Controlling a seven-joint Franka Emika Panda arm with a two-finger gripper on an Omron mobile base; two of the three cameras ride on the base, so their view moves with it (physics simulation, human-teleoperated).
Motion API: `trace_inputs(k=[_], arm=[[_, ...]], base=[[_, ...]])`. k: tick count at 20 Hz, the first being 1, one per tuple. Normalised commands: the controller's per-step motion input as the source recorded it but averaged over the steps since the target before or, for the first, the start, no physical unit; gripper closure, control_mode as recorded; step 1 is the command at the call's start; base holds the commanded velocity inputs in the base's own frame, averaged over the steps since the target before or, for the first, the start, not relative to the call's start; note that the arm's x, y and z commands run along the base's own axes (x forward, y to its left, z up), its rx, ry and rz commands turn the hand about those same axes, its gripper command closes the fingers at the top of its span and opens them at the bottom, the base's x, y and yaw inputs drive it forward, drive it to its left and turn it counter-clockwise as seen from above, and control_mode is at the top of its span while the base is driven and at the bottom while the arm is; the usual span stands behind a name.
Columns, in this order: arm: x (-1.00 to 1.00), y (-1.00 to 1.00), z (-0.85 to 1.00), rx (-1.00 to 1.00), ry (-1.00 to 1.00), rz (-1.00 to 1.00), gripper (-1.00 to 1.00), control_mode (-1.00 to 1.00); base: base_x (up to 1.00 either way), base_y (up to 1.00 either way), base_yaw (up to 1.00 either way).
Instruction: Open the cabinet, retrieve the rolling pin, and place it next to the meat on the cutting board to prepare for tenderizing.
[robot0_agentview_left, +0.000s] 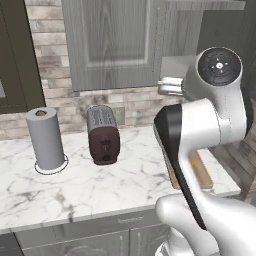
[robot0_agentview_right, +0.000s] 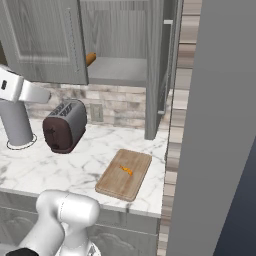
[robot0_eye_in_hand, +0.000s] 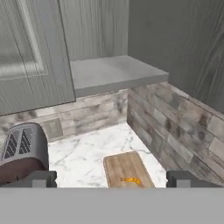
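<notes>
Jaws: spread wide and holding nothing; in the hand view the two dark tips sit at the far left and far right of the lower edge, and the jaws (robot0_eye_in_hand: 112, 178) are up in front of the open cabinet, facing it.
Hand view, cabinet: the cabinet (robot0_eye_in_hand: 26, 52) has its left door closed in front, and beside it the grey shelf (robot0_eye_in_hand: 113, 72) lies bare where it shows.
Hand view, counter: the cutting board (robot0_eye_in_hand: 127, 168) lies on the marble counter (robot0_eye_in_hand: 83, 153) near the brick side wall, the meat (robot0_eye_in_hand: 130, 180) near its middle; the toaster (robot0_eye_in_hand: 22, 153) stands to the left.
Left base view, counter: a paper towel roll (robot0_agentview_left: 46, 137) stands upright at the left, the toaster just to its right, both on the counter under the closed cabinet door.
Left base view, board: a strip of the cutting board shows behind the arm (robot0_agentview_left: 200, 150).
Right base view, cabinet: the right door (robot0_agentview_right: 159, 70) stands swung open; the rolling pin (robot0_agentview_right: 90, 59) lies on the shelf, only its orange end peeking past the edge of the closed left door.
Right base view, board: the meat rests near the middle of the cutting board, which lies right of the toaster and well below the rolling pin.
</notes>
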Motion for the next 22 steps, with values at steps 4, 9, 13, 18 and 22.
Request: trace_inputs(k=[4,9,13,18,22], arm=[[0.05,0.01,0.23,0.12,-0.35,0.16,-1.0,-1.0],[0.03,0.0,0.28,0.03,-0.32,0.15,-1.0,-1.0],[0.08,0.01,0.24,0.0,-0.18,0.12,-1.0,-1.0],[0.32,0.22,0.0,0.0,-0.02,0.06,-1.0,-1.0],[0.23,0.29,0.0,-0.03,0.02,0.0,-1.0,-1.0]], base=[[0.0,0.0,0.0],[0.0,0.0,0.0],[0.0,0.0,0.0],[0.0,0.0,0.0],[0.0,0.0,0.0]])
